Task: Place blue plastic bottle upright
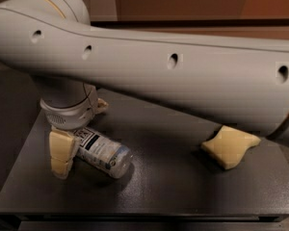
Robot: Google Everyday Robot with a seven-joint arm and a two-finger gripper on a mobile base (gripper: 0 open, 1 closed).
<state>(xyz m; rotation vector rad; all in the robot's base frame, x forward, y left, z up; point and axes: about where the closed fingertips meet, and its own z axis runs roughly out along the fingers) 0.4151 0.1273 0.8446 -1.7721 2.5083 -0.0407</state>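
The blue plastic bottle (105, 151) lies on its side on the dark table (173, 191), left of the middle. Its white-and-dark-blue label faces up and its base points to the front right. Its cap end is hidden behind my near finger. My gripper (82, 138) hangs from the big white arm (173, 76) over the bottle's cap end. The near yellow finger (62, 153) stands in front of the bottle, and the far fingertip (102, 105) shows behind it, apart from the bottle. The fingers stand open astride the bottle.
A pale yellow sponge-like block (229, 146) lies on the table at the right. The table's front edge (135, 213) runs along the bottom and its left edge is close to the gripper. The arm hides the back of the table.
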